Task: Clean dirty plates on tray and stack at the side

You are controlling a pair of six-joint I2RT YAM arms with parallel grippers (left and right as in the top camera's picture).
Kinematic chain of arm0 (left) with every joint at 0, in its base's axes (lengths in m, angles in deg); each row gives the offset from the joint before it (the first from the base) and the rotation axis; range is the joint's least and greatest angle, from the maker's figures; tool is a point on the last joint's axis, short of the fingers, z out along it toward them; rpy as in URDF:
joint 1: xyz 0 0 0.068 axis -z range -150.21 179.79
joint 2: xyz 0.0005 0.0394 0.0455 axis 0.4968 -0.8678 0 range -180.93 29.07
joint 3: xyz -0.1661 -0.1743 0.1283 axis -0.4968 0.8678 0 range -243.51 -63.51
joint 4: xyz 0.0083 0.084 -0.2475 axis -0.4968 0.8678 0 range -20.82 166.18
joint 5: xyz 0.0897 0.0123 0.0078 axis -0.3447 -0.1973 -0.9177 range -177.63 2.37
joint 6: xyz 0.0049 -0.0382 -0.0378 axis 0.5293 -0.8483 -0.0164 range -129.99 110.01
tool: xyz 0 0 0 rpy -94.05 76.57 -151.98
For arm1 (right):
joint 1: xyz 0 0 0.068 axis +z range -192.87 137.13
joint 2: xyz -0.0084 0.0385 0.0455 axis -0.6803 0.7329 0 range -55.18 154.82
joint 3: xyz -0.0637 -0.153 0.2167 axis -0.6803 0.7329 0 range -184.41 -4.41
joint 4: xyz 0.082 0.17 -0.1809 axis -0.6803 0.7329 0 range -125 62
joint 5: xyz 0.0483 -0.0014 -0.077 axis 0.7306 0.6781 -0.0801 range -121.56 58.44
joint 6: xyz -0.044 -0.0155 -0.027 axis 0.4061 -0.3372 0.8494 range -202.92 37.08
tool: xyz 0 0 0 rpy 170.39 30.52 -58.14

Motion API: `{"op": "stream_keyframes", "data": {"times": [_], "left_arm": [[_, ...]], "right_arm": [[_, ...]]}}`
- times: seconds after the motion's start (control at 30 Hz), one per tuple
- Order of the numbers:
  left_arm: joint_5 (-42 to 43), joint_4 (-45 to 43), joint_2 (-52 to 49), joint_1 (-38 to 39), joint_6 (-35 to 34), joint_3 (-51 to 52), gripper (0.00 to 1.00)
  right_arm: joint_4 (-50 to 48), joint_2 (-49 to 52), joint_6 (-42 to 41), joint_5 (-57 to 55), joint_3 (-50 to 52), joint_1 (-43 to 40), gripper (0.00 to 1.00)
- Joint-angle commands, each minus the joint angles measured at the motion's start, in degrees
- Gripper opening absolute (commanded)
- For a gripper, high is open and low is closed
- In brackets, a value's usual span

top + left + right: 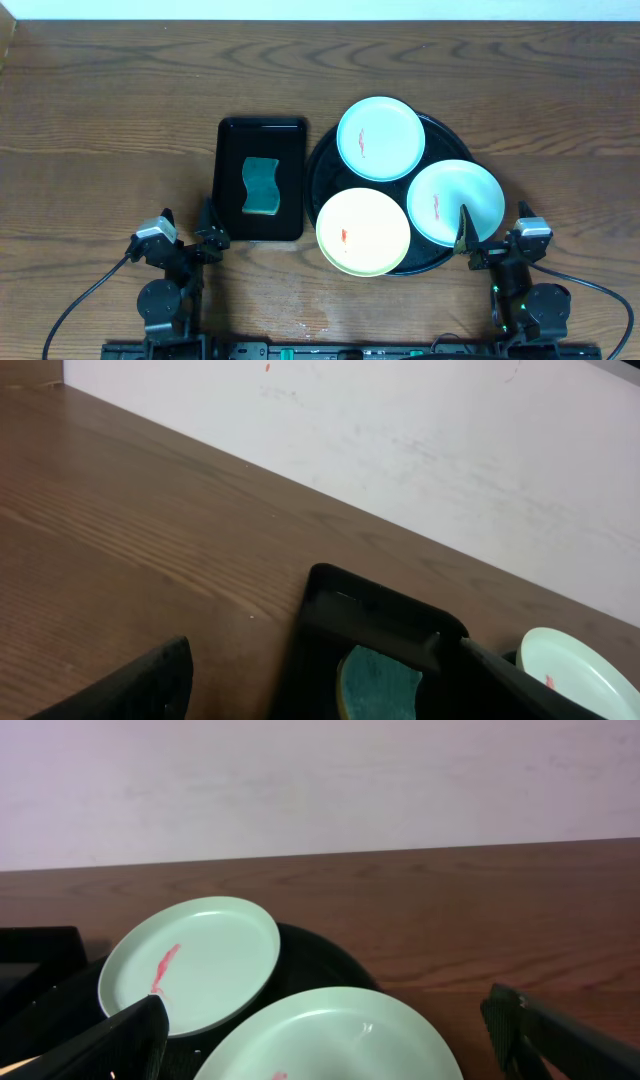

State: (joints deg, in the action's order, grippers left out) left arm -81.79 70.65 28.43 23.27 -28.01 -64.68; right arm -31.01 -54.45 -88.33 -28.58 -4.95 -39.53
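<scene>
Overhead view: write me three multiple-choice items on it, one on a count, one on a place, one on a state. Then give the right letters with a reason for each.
1. How many plates sit on the round tray?
A. two
B. three
C. four

2. Where does the sponge lie?
A. on the round tray
B. on the bare table
C. in the rectangular tray

3. How do the left pincer and the right pincer stand?
A. both open, holding nothing
B. both shut on plates
C. one shut on the sponge

Answers:
1 B: two mint-white plates and one pale yellow plate lie on it.
2 C: the teal sponge rests inside that tray's raised rim.
3 A: each wrist view shows its pincer spread wide, gripping nothing.
</scene>
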Motion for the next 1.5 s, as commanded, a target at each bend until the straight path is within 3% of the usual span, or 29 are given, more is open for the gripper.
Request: {"op": "stream_keyframes", "data": {"times": [0.0, 0.33, 0.47, 0.57, 0.67, 0.8, 0.97, 1.07, 1.23, 1.47], "left_arm": [[1.03, 1.88, -0.07, 0.22, -0.02, 0.94, 0.83], [7.04, 1.11, -0.87, 0.22, -0.76, 0.94, 0.83], [15.76, -6.95, -1.79, 0.22, -2.67, 0.17, 0.83], [16.26, -6.75, -3.65, 0.22, -2.73, -4.87, 0.83], [16.2, -1.03, -9.35, 0.22, -0.61, -14.34, 0.83], [16.22, 13.33, -22.51, 0.22, 0.46, -31.34, 0.83], [16.22, 35.67, -41.77, 0.22, 1.84, -53.79, 0.83], [16.0, 44.26, -51.08, 0.24, 5.57, -62.29, 0.83], [17.55, 45.97, -62.69, 1.86, 5.99, -64.26, 0.83], [12.74, 46.29, -75.69, 9.05, 6.03, -64.22, 0.83]], "right_arm": [[0.07, 0.07, 0.59, -0.15, 0.22, -0.39, 0.99], [-1.27, 0.07, -5.49, 8.15, 0.22, -0.35, 0.99], [-1.53, 0.09, -5.49, 13.79, -0.83, -0.35, 0.99], [-0.24, 0.76, -5.46, 15.37, -4.44, -0.35, 0.99], [0.2, 4.17, -5.22, 17.03, -9.9, -0.35, 0.99], [1.99, 14.69, -5.22, 18.62, -20.22, -0.35, 0.99], [12.94, 32.96, -5.2, 23.26, -37.44, -0.35, 0.99], [22.25, 44.02, -3.87, 24.17, -47.04, -0.33, 0.99], [38.49, 61.92, -1.14, 24.48, -61.05, -0.24, 0.99], [41.07, 73.29, -6.25, 29.38, -64.22, -0.24, 0.99]]}}
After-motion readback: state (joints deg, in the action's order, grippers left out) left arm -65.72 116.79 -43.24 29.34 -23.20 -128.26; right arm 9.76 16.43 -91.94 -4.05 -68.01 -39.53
